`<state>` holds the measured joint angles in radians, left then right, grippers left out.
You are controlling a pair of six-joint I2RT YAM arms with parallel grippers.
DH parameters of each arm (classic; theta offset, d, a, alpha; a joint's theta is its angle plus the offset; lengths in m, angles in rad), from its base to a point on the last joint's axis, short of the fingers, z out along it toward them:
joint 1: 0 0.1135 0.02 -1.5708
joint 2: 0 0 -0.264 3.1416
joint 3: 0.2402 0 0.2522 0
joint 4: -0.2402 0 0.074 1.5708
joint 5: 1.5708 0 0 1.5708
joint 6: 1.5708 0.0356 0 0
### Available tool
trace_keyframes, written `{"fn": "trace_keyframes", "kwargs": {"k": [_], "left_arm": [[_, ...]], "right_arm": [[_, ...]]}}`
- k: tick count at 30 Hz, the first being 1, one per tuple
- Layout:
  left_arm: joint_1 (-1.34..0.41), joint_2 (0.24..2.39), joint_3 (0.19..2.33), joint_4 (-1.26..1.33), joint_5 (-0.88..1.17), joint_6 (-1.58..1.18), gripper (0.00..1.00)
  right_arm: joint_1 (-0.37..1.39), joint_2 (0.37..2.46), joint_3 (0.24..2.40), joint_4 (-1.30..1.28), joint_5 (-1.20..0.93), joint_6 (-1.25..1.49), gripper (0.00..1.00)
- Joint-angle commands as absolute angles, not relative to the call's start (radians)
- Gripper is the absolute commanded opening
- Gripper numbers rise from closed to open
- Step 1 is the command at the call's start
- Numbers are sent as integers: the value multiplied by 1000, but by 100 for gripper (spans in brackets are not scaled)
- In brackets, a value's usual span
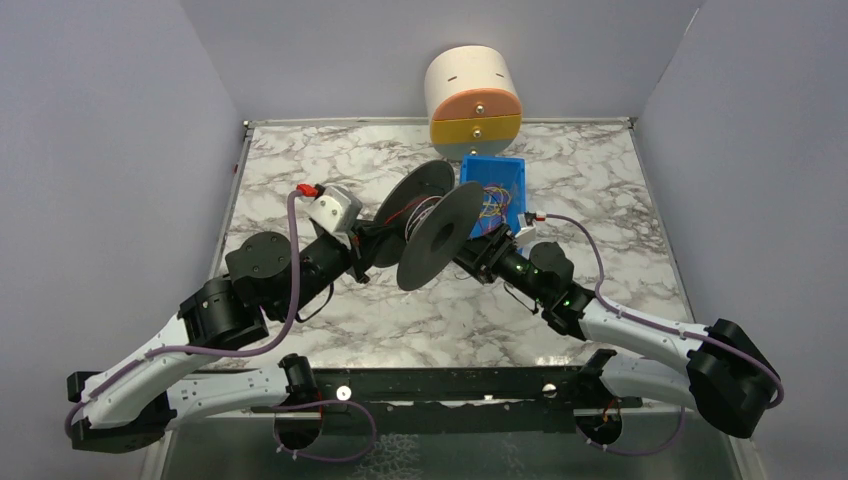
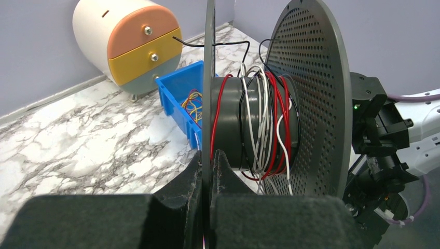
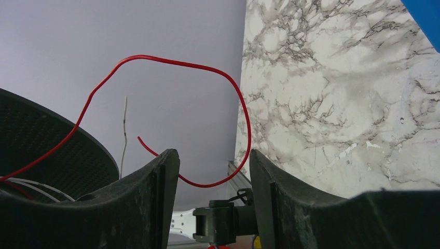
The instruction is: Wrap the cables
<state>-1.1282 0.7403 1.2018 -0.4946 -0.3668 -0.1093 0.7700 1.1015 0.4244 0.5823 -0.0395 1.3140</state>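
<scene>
A black spool [image 1: 426, 224] with two perforated flanges is held off the table. My left gripper [image 2: 209, 165] is shut on the thin edge of its near flange [image 2: 208, 78]. Red, white and black wires are wound around the core [image 2: 244, 124]. In the right wrist view, the red cable [image 3: 171, 61] rises from the spool flange [image 3: 52, 140], arcs over, and dips across the gap between my right gripper's [image 3: 214, 155] open fingers. Its free end sticks up on the left. A thin white wire end [image 3: 124, 129] stands beside it. The right gripper [image 1: 487, 245] is by the spool's other flange.
A blue bin [image 1: 497, 190] holding several coloured wires sits just behind the spool, also visible in the left wrist view [image 2: 179, 96]. A cream, orange and yellow drawer unit [image 1: 473, 95] stands at the back wall. The marble table [image 1: 300, 170] stretches to the left.
</scene>
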Motion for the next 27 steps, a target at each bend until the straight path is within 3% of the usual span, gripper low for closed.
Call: {"fn": "trace_keyframes", "kwargs": {"k": [1, 8, 14, 27], "left_arm": [[-1134, 731, 1208, -372, -353, -122, 0], [-1134, 733, 1194, -361, -365, -120, 0], [-1134, 741, 1177, -348, -417, -135, 0], [-1134, 774, 1074, -170, -661, -201, 0]], "right_arm": [[765, 1111, 454, 616, -28, 1332, 55], [765, 1154, 471, 658, -79, 1338, 39], [770, 1166, 452, 684, -102, 1308, 2], [899, 1185, 359, 637, -29, 1221, 1]]}}
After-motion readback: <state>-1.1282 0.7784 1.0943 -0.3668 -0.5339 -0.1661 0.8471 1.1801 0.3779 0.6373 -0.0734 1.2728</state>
